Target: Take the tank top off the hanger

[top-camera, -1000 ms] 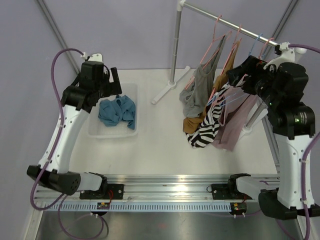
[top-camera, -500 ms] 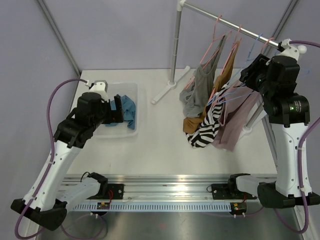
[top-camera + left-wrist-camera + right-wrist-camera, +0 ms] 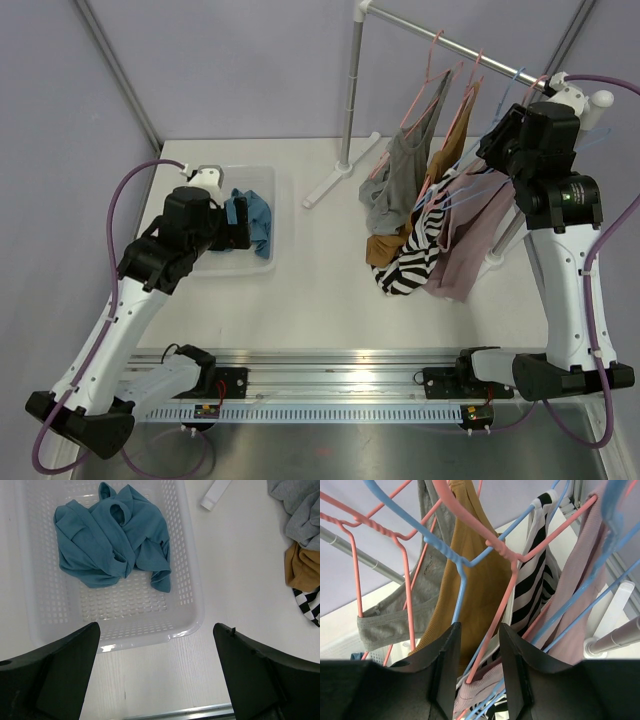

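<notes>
The left gripper (image 3: pixel 155 630) hangs with its jaws spread wide above the white perforated basket (image 3: pixel 192 580), well apart from the rack, so the right arm is the nearer one. The right gripper (image 3: pixel 479 626) has its jaws narrowly parted, with a thin pink wire hanger (image 3: pixel 493 615) running between them, not pinched. The ribbed mauve tank top (image 3: pixel 580 580), soft and limp, hangs lengthwise down just beside them, under the metal rail (image 3: pixel 450 42).

Your right gripper (image 3: pixel 479 665) faces the mustard top (image 3: pixel 485 585), fingers apart. A pink hanger (image 3: pixel 512 557) wire and a blue hanger (image 3: pixel 461 562) wire run down between them. Grey top (image 3: pixel 390 625) is left of the mustard top, striped top (image 3: pixel 532 595) right of it, mauve top (image 3: pixel 575 605) beyond that.
</notes>
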{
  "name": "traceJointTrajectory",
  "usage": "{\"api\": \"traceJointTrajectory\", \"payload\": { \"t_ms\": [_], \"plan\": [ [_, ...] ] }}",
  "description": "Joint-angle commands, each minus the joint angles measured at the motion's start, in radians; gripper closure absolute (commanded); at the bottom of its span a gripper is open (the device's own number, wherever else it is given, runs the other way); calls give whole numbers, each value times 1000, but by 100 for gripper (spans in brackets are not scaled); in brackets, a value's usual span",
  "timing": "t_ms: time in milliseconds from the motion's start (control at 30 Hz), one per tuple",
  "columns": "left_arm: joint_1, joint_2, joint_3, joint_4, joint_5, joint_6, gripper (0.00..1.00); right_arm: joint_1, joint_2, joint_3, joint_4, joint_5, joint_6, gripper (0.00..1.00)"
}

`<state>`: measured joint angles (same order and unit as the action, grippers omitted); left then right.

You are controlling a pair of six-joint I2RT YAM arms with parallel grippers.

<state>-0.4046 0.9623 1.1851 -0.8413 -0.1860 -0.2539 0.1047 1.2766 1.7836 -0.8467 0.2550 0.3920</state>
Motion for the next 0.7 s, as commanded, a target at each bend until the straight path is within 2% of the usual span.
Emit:
{"api": "traceJointTrajectory", "payload": {
  "t_ms": [0, 300, 333, 400, 433, 533, 567, 600, 667],
  "plan": [
    [-3, -4, -7, 48, 20, 24, 1, 0, -8, 20, 57, 56, 5, 57],
    [-3, -8, -15, 53, 22, 31, 1, 0, 20, -46, 77, 110, 4, 59],
    [-3, -8, -16, 56, 22, 33, 1, 0, 14, -70, 72, 124, 8, 69],
    [-3, -7, -19, 56, 23, 34, 1, 0, 9, -85, 81, 125, 15, 70],
    [-3, -5, -18, 56, 23, 35, 1, 0, -5, -90, 84, 127, 16, 78],
    [-3, -7, -22, 57, 25, 38, 1, 0, -34, -102, 98, 124, 31, 88],
    [-3, -5, -24, 57, 25, 38, 1, 0, -40, -101, 98, 124, 36, 96],
    [-3, -7, -25, 61, 25, 38, 1, 0, -45, -98, 97, 124, 41, 100],
    [-3, -8, -25, 62, 28, 38, 1, 0, -52, -79, 90, 116, 44, 100]
  ]
}}
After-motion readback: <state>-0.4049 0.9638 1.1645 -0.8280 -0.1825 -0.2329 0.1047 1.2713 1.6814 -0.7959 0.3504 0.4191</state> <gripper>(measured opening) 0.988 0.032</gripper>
